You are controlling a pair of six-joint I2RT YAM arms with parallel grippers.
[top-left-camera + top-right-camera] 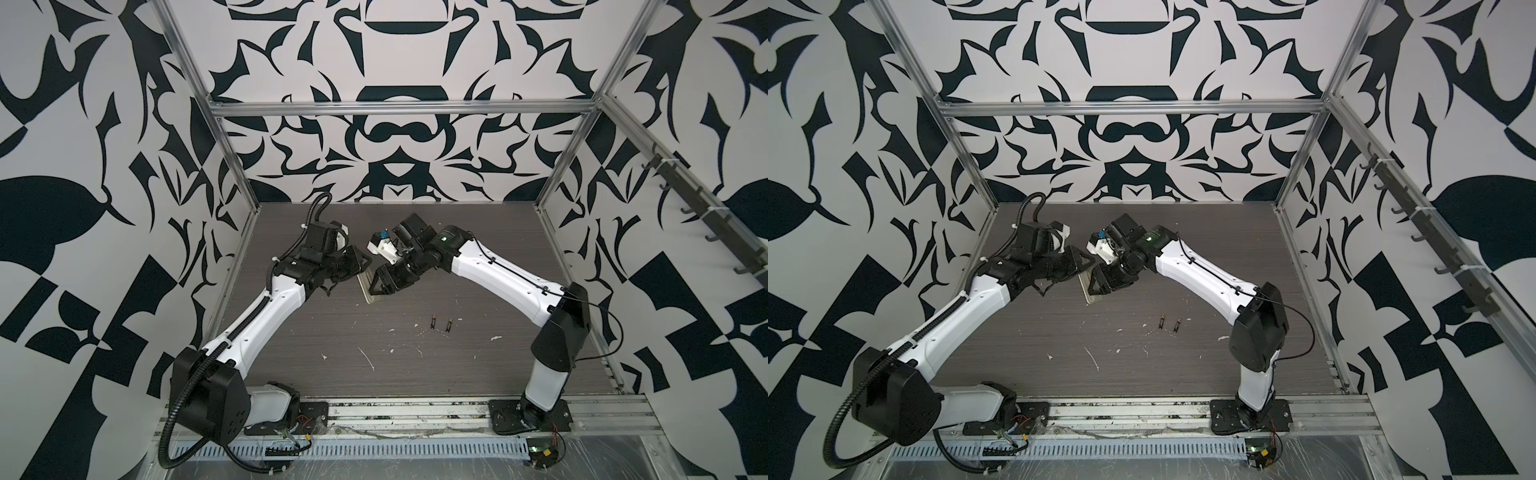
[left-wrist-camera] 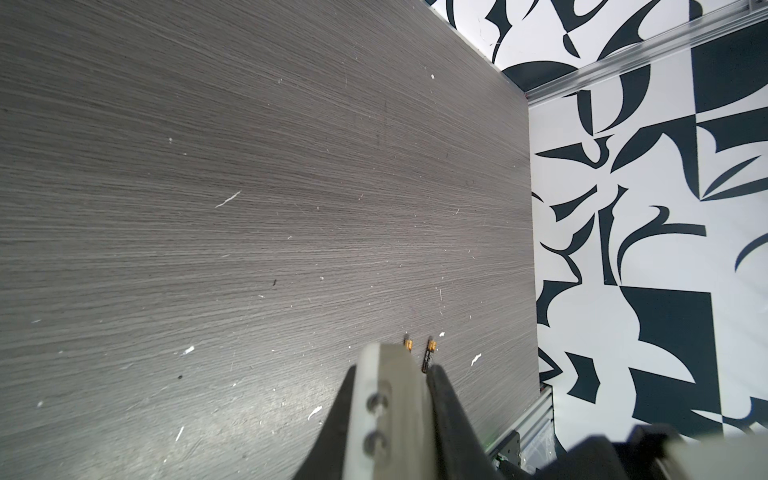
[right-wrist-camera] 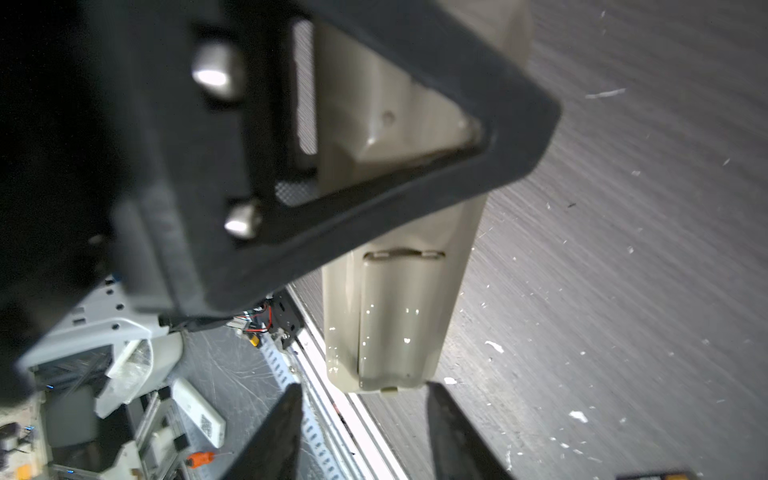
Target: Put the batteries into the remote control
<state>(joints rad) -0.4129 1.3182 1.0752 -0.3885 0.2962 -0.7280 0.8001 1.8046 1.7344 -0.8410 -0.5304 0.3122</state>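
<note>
Beige remote (image 3: 399, 316) sits clamped in our left gripper (image 2: 395, 370). Our right gripper (image 3: 363, 388) gapes, seemingly clear; batteries (image 1: 433, 322) lie at its four o'clock.

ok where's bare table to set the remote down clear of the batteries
Free: the far strip of table between the right arm and the back wall, and the near stretch between the left arm and the batteries. Crowded: the middle, where the left tool grips the remote control and the right tool is open at its end.
</note>
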